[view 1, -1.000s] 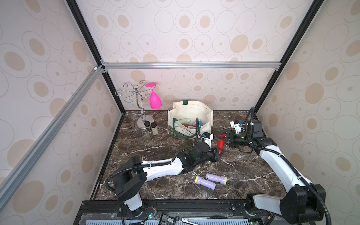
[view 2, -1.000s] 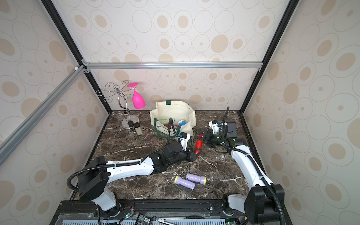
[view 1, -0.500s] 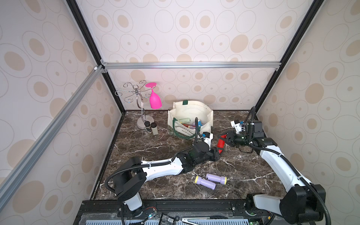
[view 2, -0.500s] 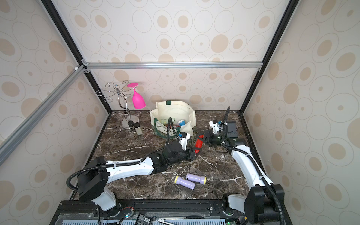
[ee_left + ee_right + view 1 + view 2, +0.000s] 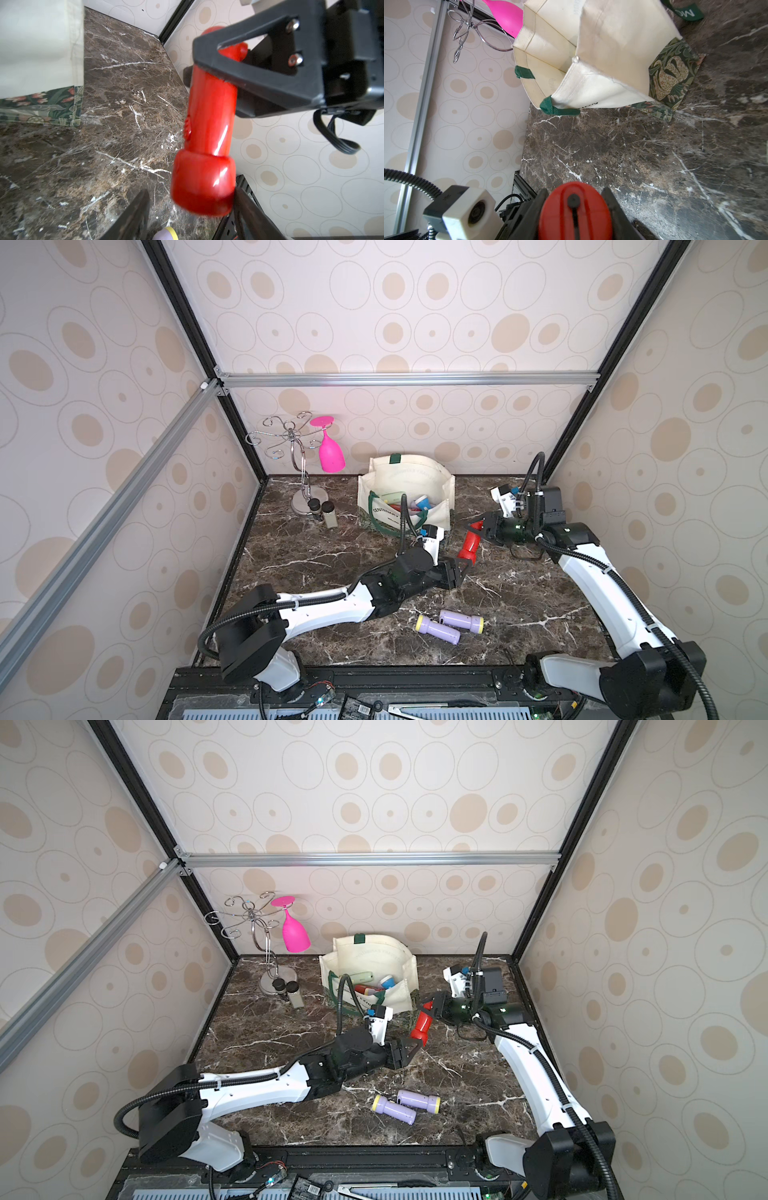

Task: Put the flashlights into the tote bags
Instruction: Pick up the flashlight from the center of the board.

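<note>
A red flashlight hangs tilted above the marble, just right of the cream tote bag. My right gripper is shut on its narrow tail end. My left gripper stands open around its wide head, with a gap on one side. The bag holds a pale green flashlight, a blue one and a red one. Two lilac flashlights lie near the front.
A wire glass rack with a pink glass stands at the back left. Two dark-capped jars sit beside its base. The bag's green handle droops onto the marble.
My right gripper has shut on the red flashlight's tail. My left gripper's jaws have then opened off its head. Neither arm has shifted much.
</note>
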`<control>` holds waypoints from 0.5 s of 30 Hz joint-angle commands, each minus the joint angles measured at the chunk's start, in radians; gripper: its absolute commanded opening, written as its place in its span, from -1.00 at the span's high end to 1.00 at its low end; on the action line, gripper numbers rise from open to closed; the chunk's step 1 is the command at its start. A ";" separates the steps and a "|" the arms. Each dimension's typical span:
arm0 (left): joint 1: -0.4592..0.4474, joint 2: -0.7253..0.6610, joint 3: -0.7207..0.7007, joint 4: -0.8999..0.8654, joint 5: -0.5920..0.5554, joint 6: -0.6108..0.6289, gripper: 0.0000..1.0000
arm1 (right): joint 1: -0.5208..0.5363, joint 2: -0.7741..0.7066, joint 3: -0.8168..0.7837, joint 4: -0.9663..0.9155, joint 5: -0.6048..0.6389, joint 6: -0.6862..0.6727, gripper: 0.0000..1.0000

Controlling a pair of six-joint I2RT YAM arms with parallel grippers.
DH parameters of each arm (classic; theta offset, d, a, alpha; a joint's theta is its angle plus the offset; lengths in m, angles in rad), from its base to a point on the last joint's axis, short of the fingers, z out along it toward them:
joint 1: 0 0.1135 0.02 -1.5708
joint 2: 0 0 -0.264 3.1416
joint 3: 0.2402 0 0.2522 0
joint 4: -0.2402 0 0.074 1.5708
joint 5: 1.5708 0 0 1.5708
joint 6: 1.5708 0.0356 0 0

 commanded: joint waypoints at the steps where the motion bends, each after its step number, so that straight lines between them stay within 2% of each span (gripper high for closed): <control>1: -0.004 -0.068 -0.051 -0.014 -0.043 0.030 -0.32 | 0.029 -0.011 0.107 -0.051 0.106 -0.059 1.00; 8: -0.002 -0.206 -0.140 -0.092 -0.113 0.054 -0.39 | 0.051 0.096 0.313 -0.079 0.180 -0.053 1.00; 15: 0.003 -0.257 -0.152 -0.179 -0.128 0.041 -0.50 | 0.097 0.257 0.526 -0.065 0.217 -0.020 1.00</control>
